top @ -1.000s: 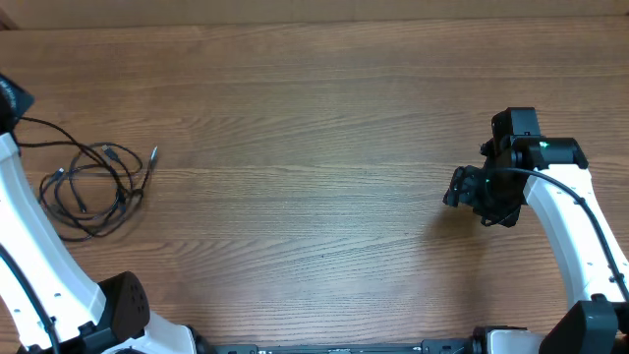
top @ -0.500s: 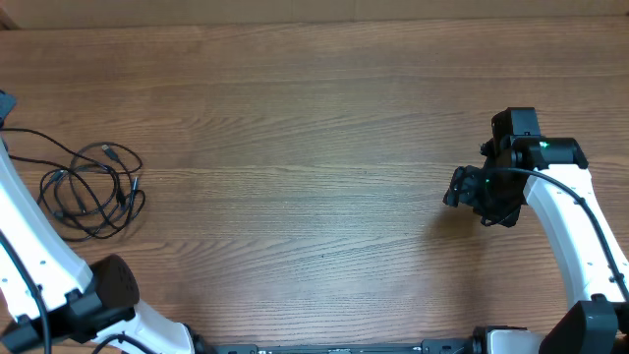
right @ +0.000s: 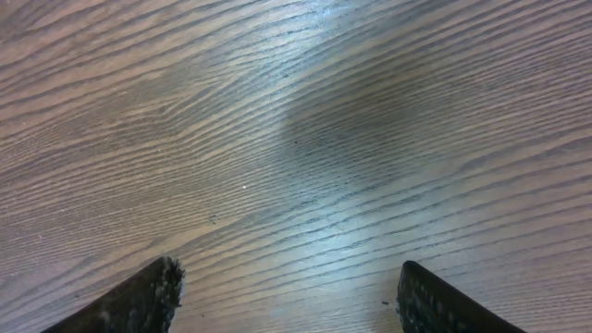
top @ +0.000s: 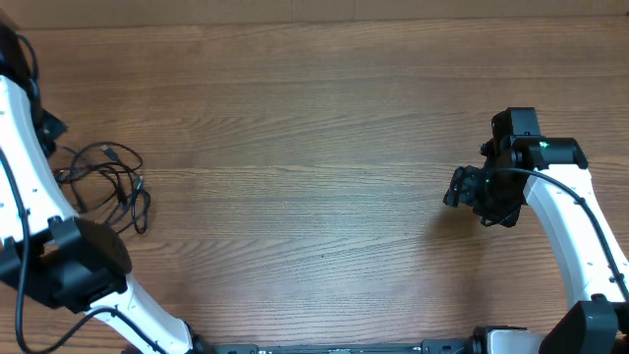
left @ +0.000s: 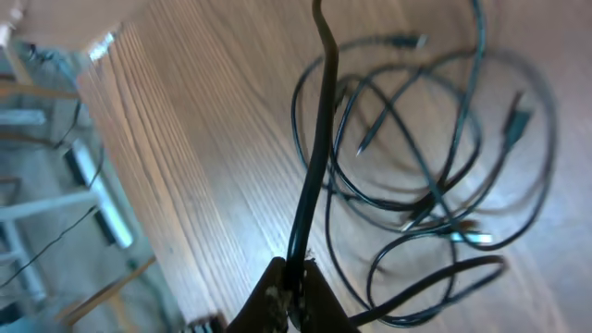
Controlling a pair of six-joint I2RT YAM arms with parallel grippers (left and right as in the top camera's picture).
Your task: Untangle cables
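Since a second ago the left arm (top: 29,157) has swung in over the table's left side, and the cables (top: 110,183) have drawn into a tighter bunch. The left gripper (left: 292,289) is clenched on one black strand that runs taut up from its tips, while the other loops lie on the wooden table (top: 314,108) near its left edge. The right gripper (top: 470,190) has not moved. Its fingers (right: 139,298) stand apart over bare wood, holding nothing.

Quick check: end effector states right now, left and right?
Left end effector: closed, pinching a black cable.
Right end effector: open, holding nothing, over the table.
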